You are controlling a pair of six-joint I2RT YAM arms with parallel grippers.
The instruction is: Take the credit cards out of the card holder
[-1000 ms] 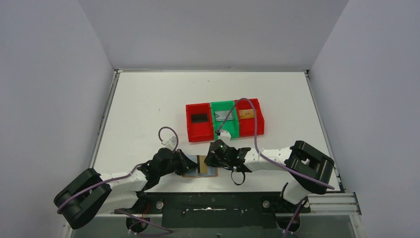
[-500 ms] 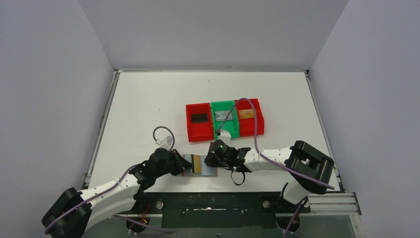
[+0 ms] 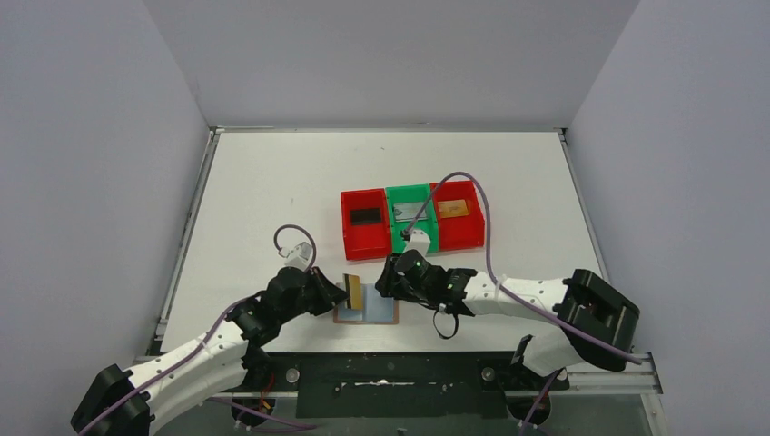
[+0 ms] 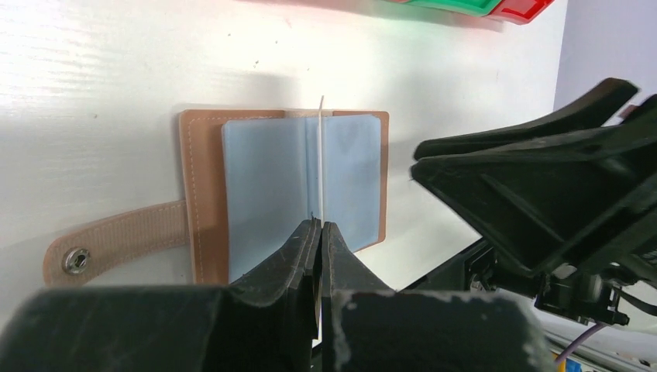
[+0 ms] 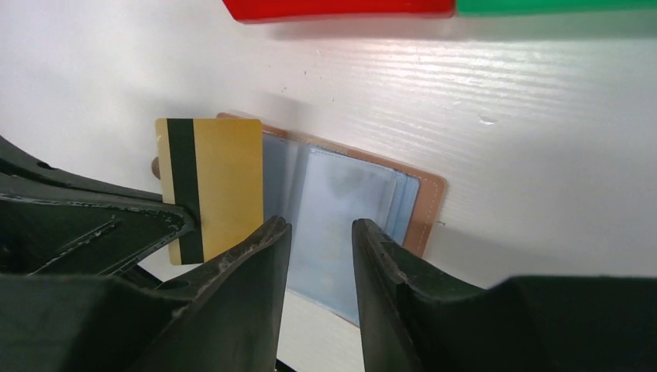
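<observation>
The tan card holder (image 3: 367,312) lies open near the table's front edge, its grey-blue pockets (image 4: 271,194) facing up and its strap (image 4: 101,244) out to one side. My left gripper (image 3: 340,292) is shut on a gold credit card (image 3: 353,292) with a black stripe (image 5: 184,186), held clear of the holder's left half; the left wrist view shows this card edge-on (image 4: 320,167). My right gripper (image 5: 319,229) hovers open over the holder's (image 5: 349,209) right half with nothing between its fingers.
A row of bins stands just beyond the holder: a red bin (image 3: 364,234) with a black card (image 3: 366,215), a green bin (image 3: 419,238) with a silver card (image 3: 410,209), and a red bin (image 3: 459,232) with a gold card (image 3: 452,208). The two grippers are close together.
My left gripper has drawn the gold card out of the holder and raised it to the left. My right gripper has opened and shifted up off the holder.
</observation>
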